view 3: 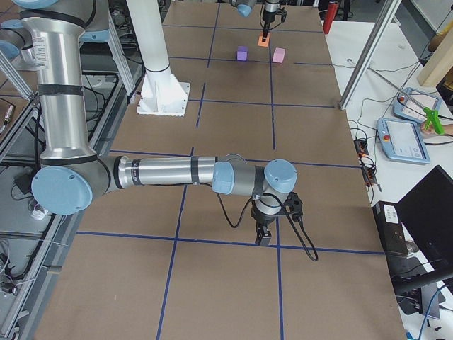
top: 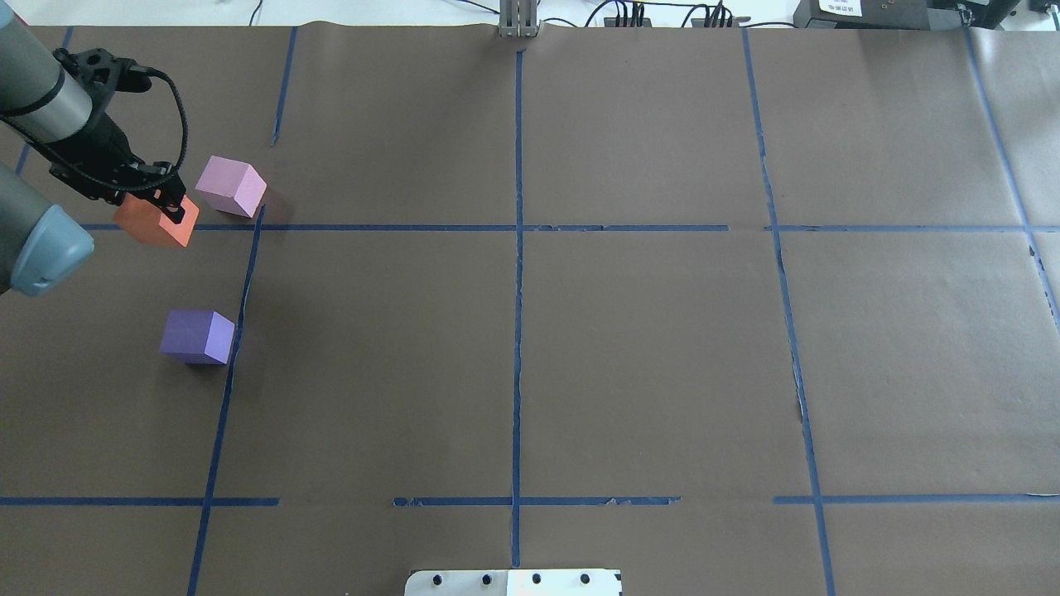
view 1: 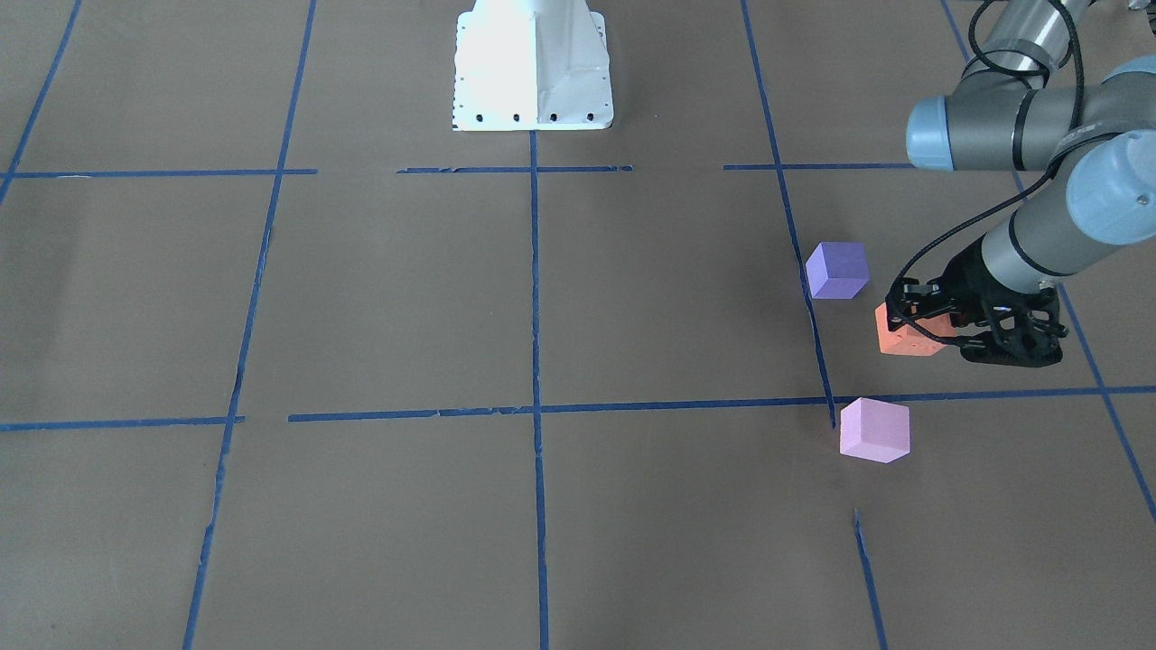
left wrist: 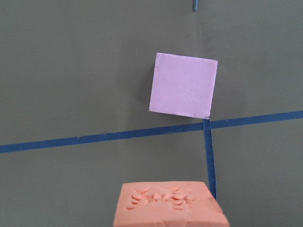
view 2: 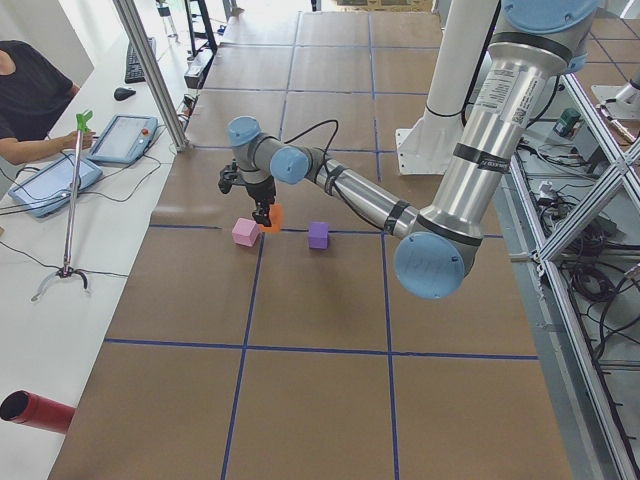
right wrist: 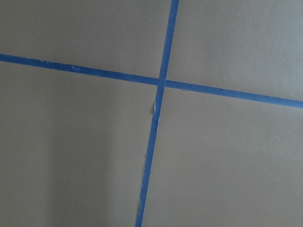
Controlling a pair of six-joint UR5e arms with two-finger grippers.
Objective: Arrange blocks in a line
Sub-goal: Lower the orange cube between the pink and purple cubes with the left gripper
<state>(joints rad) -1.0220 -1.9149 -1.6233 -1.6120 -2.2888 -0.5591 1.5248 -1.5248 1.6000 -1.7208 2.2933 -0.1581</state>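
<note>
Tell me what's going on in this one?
The left gripper is shut on the orange block, which is held well above the table. It is held between the pink block and the violet block, which sit apart beside a blue tape line. The three are not yet in a line. The right gripper hangs low over a tape crossing, far from the blocks; whether it is open or shut cannot be told.

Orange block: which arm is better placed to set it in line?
Left. The left pincer is shut on the orange block, beside the pink block and violet block; the right pincer hangs far off.
</note>
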